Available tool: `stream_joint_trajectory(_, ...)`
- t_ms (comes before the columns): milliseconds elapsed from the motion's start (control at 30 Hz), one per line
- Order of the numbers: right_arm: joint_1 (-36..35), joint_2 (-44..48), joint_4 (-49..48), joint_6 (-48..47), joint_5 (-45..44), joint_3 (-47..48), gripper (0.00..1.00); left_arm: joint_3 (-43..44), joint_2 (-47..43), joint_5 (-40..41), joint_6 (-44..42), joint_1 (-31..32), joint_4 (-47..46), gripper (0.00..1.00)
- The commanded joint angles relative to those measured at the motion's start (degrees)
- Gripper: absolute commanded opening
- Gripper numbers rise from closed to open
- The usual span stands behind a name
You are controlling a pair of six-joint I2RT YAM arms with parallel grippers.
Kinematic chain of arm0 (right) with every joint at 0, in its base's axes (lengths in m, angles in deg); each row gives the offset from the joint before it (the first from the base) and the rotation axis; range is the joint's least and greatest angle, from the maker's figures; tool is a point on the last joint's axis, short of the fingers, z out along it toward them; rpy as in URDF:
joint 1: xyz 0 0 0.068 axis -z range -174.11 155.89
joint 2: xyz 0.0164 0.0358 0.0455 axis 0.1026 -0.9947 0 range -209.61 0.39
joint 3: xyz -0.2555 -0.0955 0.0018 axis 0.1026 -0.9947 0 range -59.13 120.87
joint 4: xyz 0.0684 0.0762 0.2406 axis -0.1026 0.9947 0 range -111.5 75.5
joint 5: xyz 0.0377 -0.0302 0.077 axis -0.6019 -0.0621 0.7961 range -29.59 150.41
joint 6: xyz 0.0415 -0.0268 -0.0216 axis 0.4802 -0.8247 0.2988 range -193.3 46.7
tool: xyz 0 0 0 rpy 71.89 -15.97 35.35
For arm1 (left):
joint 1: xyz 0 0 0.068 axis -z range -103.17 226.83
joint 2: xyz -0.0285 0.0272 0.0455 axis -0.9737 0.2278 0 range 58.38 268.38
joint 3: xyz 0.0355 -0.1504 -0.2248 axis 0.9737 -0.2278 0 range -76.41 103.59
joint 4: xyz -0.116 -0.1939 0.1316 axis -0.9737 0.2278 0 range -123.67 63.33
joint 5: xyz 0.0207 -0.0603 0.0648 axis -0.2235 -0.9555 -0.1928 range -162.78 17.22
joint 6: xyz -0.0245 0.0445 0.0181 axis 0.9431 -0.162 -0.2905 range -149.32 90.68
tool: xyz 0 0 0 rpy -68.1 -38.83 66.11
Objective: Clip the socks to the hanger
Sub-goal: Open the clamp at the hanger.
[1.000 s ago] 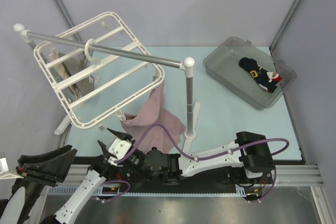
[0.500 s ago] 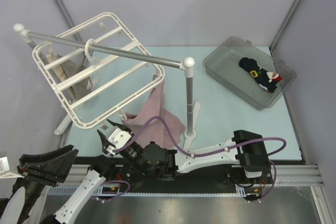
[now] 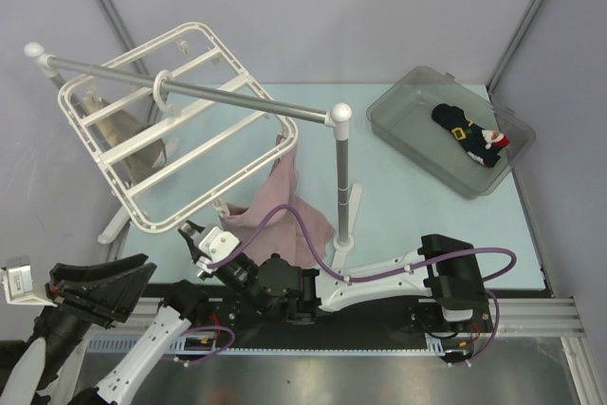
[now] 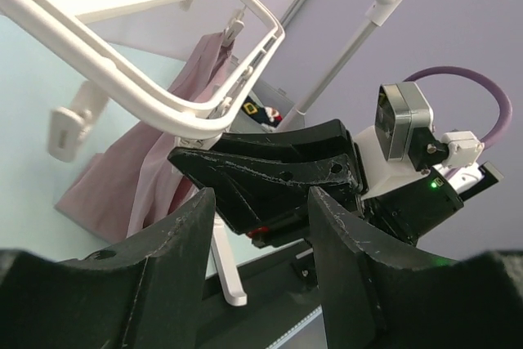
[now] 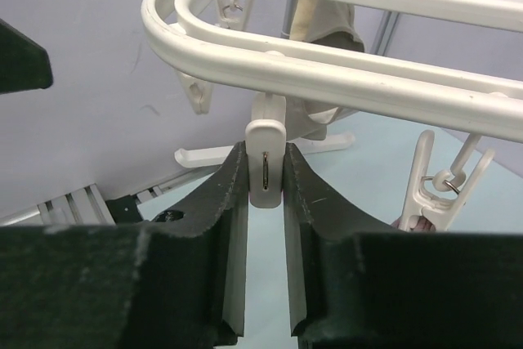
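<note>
We noted the socks (image 3: 469,133) lying together in the grey bin (image 3: 403,125) at the far right of the table (image 3: 427,225), well apart from both arms and not yet clipped. The hanger (image 5: 327,75) hung by its hook from the silver rail (image 3: 237,96) at the left and sat tilted. A pink cloth (image 3: 280,198) hung from the hanger's right corner, its lower end resting on the table. A beige cloth (image 3: 123,135) hung under the hanger's far left part. The right arm reached across to the left, and the right gripper (image 5: 265,149) sat under the hanger's near edge. In the right wrist view we saw its 2 fingers (image 5: 233,226) nearly together, pressed against either side of a small white clip (image 5: 265,167) that hung from the hanger's rim. The clip was upright and filled the gap between them, so we recorded this hand as closed on the clip. A neighbouring clip (image 5: 437,190) held the pink cloth just to the right of it. The left gripper (image 3: 133,282) hovered at the near left corner, near the right gripper and below the hanger's edge. In the left wrist view its 2 fingers (image 4: 176,259) stood roughly half apart with nothing between them. The black body of the right gripper showed beyond the gap. We recorded the left hand as open and empty.
</note>
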Motion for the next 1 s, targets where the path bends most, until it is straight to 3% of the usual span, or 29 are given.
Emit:
stream_joint_trajectory(0,0.11,1.73,-0.98,3.02,0.56,0.52,0.12,-1.48,2.68,-4.20,0.75,0.35,-3.08,0.55)
stream_joint_trajectory(133,-0.06,3.58,5.69,6.18,1.87,1.31,0.01,-2.80,3.82,-6.40,0.75,0.35,-4.05,0.56)
stream_joint_trajectory(300,-0.15,7.45,20.53,12.16,2.41,3.76,0.00,-2.71,5.22,-7.11,0.66,0.35,-4.75,0.56)
stream_joint_trajectory(633,1.08,8.60,57.43,22.89,7.76,20.11,0.00,-5.53,7.07,-7.29,3.65,0.35,-5.63,0.55)
stream_joint_trajectory(800,1.96,7.98,64.23,25.44,11.37,25.12,0.00,-5.53,6.98,-3.25,5.67,0.35,-5.63,0.63)
stream_joint_trajectory(967,2.31,7.02,69.07,26.32,13.04,27.68,0.00,-5.70,7.42,-3.50,7.61,0.35,-9.05,0.64)
